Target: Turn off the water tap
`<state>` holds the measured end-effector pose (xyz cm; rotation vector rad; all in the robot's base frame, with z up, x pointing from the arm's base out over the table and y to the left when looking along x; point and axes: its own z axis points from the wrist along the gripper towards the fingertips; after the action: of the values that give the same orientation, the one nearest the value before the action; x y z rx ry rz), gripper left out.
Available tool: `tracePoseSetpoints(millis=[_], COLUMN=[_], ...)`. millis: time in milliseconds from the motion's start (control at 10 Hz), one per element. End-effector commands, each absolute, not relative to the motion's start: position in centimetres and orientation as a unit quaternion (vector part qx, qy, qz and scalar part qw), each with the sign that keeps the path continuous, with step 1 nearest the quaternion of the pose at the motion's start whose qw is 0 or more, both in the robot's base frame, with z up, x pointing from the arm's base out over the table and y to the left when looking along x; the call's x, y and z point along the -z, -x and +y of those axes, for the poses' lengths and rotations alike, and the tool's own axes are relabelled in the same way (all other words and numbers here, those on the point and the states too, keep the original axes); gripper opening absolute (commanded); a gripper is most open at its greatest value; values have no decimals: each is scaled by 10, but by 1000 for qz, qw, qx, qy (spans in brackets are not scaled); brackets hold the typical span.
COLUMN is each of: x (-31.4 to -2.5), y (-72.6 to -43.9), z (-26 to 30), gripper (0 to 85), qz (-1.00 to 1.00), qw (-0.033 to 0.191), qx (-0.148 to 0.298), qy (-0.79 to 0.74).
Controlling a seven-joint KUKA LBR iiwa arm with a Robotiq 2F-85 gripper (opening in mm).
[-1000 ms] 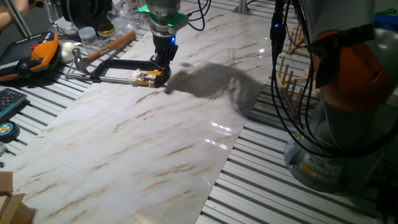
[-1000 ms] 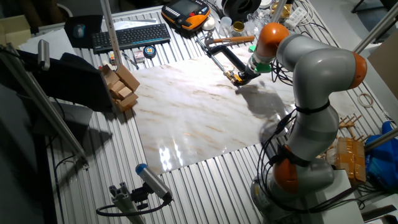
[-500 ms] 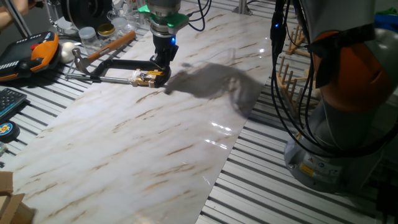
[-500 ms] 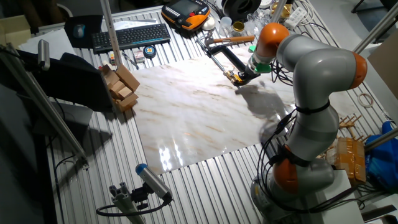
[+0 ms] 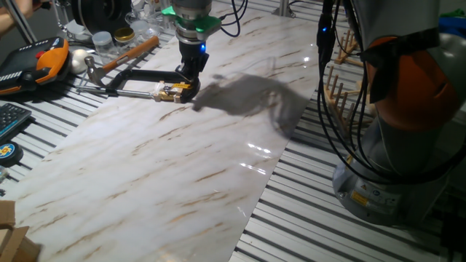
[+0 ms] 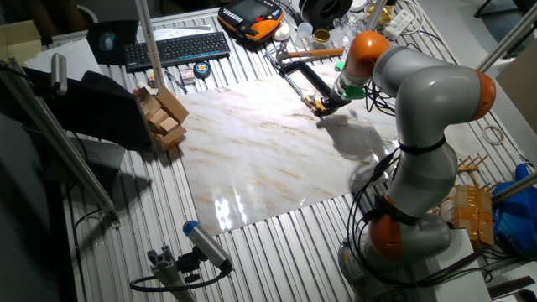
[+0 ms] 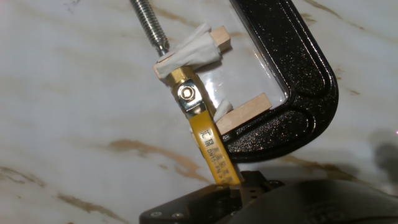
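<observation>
While the 2 fixed views show a small yellow thing in a black clamp at the claw (image 5: 188, 84), the hand view resolves it into the water tap (image 7: 189, 99): a brass valve body with a yellow lever, wrapped in white tape and wedged between 2 small wooden blocks inside the jaw of a black C-clamp (image 7: 298, 81). The clamp's threaded screw (image 7: 148, 25) presses on the far block. The lever's free end (image 7: 217, 158) runs back toward the claw and disappears at its dark fingertips, so the claw appears to be grasping it, though the contact itself is hidden. Beyond the clamp, both fixed views show a wooden-handled hammer (image 5: 120, 57) on the table (image 5: 182, 167).
</observation>
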<state>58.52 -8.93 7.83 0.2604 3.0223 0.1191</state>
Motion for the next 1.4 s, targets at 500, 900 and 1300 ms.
tracePoseSetpoints(millis=[500,900,1300], x=[-77,-77,-78], y=[-582,-580,-581], z=[-83,-79,-80], gripper=[0,0,0], qz=[994,994,993], qw=[52,51,53], qx=[-39,-39,-37], qy=[-89,-93,-94])
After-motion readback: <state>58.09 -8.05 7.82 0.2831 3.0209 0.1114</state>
